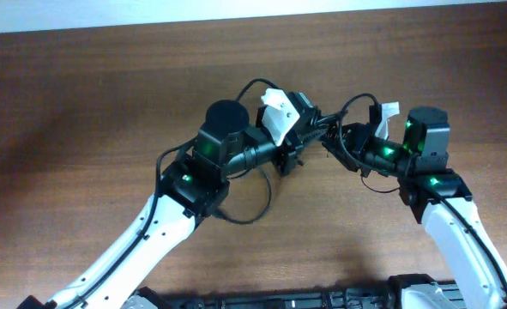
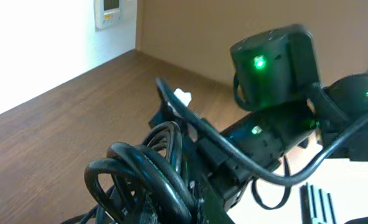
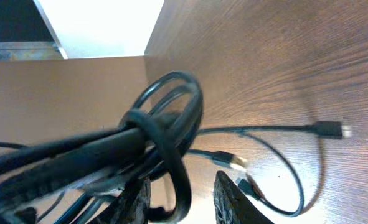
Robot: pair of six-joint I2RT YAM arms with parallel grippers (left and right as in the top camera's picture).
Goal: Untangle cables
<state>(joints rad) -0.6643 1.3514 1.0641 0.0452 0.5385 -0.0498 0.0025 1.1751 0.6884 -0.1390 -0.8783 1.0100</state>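
Holding a coiled bundle between two claws

Overhead, your left gripper (image 1: 304,129) and right gripper (image 1: 335,136) are meeting over the table (image 1: 81,103) with the cables (image 1: 321,129) bunched between them, raised off the wood. Neither claw's opening is showing here.

Left wrist: glossy, rubbery coils are crowding the lens and hiding the fingers, so I cannot tell that grip.

Right wrist: the jaws are standing apart around one strand, and a cord is wrapping the bundle tightly. By pulling now you are risking cinching that wrap. Loose plugs (image 3: 333,129) are trailing on the wood.
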